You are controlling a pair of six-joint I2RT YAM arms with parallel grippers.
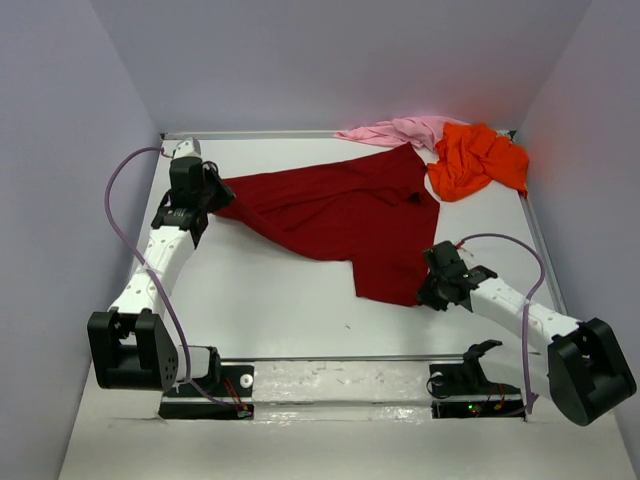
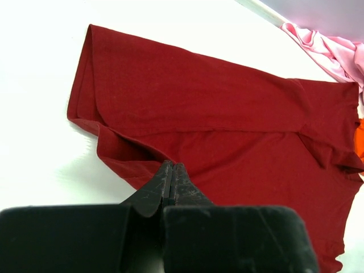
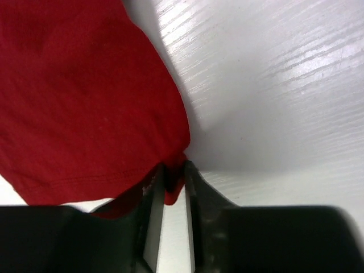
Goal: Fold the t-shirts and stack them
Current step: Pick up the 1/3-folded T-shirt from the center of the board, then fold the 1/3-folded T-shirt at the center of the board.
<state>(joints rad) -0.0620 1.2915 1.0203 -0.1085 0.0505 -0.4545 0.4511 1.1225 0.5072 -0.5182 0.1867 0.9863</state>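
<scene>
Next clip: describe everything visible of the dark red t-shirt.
The dark red t-shirt is plain soft cloth, spread mostly flat but creased on the white table. The left gripper pinches one edge, the right gripper a near hem corner. Its far end lies beside the pink shirt and the orange shirt.

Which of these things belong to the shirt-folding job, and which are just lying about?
Job:
- red shirt, spread out, pinched by left gripper and right gripper
- orange shirt and pink shirt, crumpled at the far right corner

Just there:
- table
- purple cables on the arms
</scene>
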